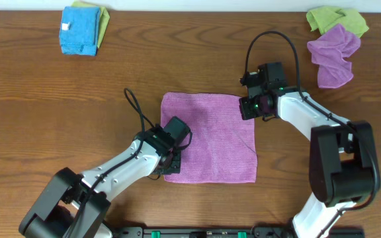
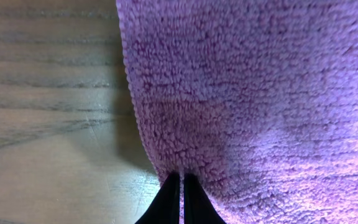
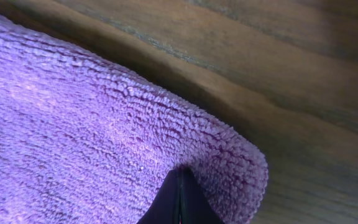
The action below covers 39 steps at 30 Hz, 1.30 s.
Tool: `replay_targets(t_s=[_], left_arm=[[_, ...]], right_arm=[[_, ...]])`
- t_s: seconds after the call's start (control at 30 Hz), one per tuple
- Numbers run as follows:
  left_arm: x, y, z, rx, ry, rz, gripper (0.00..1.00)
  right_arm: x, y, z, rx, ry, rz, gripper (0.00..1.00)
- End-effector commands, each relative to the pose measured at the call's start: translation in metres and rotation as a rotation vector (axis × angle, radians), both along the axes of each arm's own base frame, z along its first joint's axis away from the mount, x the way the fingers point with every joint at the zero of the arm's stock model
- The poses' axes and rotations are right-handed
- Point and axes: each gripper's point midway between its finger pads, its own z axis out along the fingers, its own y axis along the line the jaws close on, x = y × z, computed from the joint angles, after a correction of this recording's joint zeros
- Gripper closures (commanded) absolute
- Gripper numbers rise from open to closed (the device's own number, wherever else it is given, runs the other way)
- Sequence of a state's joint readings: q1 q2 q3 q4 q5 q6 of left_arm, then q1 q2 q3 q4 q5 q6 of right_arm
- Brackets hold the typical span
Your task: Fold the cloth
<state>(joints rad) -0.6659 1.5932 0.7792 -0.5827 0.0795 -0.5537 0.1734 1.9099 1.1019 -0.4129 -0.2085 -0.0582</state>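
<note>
While left pincer (image 1: 172, 160) (image 2: 180, 186) and right pincer (image 1: 247, 106) (image 3: 179, 186) pinch one cloth (image 1: 213, 135) (image 2: 253, 93) (image 3: 73, 124), four spare cloths (image 1: 78, 33) (image 1: 102, 16) (image 1: 336, 16) (image 1: 336, 56)

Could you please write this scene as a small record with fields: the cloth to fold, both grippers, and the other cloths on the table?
cloth to fold: purple square terry cloth, lying flat at the table centre
left gripper: shut on the cloth's edge, at its near-left corner
right gripper: shut on its far-right corner
far left: blue folded cloth lying on a green cloth
far right: lime-green crumpled cloth, with a purple crumpled cloth next to it
surface: brown wooden table
</note>
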Motion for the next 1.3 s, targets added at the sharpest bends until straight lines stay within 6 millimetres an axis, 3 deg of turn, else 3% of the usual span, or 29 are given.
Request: replay_targets(t_s=[0.0, 0.4, 0.6, 0.83, 1.0, 1.27], left_arm=[[-0.005, 0.001, 0.0, -0.005, 0.013, 0.008, 0.94], [-0.026, 0.014, -0.004, 0.041, 0.094, 0.009, 0.94], [-0.033, 0.019, -0.004, 0.063, 0.123, 0.035, 0.94], [-0.03, 0.018, -0.004, 0.056, 0.114, 0.035, 0.94], [-0.014, 0.004, 0.008, 0.01, 0.063, 0.028, 0.94], [0.035, -0.018, 0.074, -0.086, -0.177, 0.025, 0.94]], right_arm=[[-0.001, 0.001, -0.006, 0.0, 0.009, -0.008, 0.98], [0.009, -0.003, -0.034, -0.025, 0.009, -0.051, 0.99], [0.027, -0.012, -0.03, -0.059, -0.058, -0.1, 0.99], [0.014, -0.002, -0.03, -0.024, -0.004, -0.082, 0.99], [0.015, 0.006, 0.003, 0.032, -0.019, -0.084, 0.99], [0.012, 0.005, 0.103, 0.073, -0.19, -0.086, 0.99]])
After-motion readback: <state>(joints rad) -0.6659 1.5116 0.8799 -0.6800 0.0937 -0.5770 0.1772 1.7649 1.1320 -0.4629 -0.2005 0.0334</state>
